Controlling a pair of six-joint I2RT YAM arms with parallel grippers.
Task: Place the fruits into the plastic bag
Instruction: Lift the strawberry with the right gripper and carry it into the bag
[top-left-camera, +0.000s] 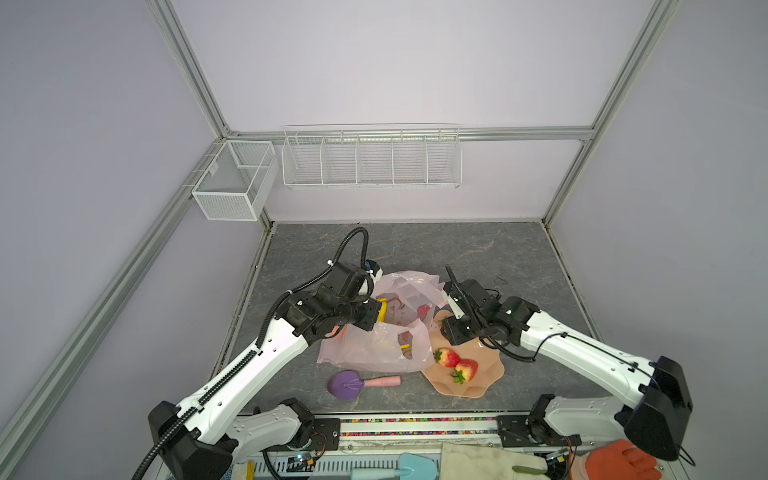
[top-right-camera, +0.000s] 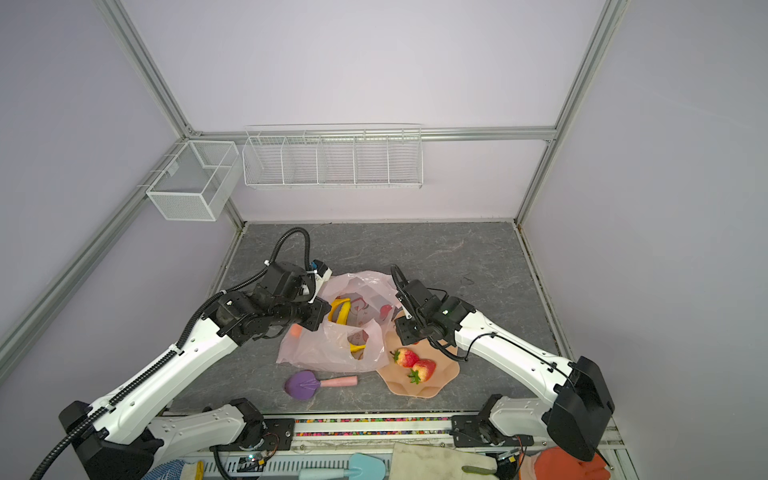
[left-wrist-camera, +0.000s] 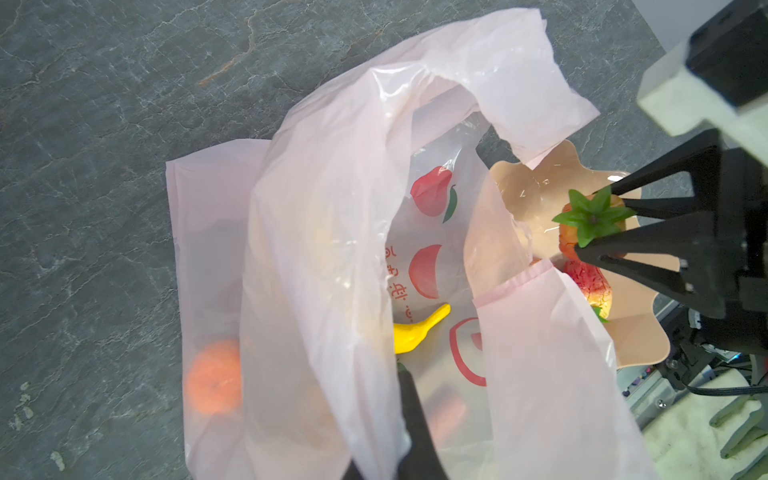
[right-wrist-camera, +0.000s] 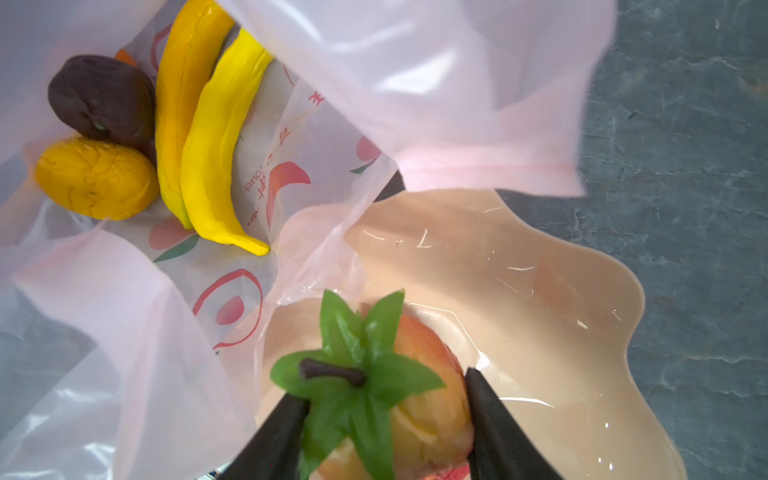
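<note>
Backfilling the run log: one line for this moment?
left tool: shut on bag, mouth open | right tool: shut on strawberry at bowl | in bag: bananas, orange | bowl: two more strawberries

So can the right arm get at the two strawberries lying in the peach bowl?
Probably yes, once it lets go. The two strawberries lie uncovered in the bowl, close beside the right gripper, nothing over them. But its fingers are clamped on a third strawberry.

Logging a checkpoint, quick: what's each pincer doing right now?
Left pincer: closed, pinching the plastic bag.
Right pincer: closed on a strawberry.
</note>
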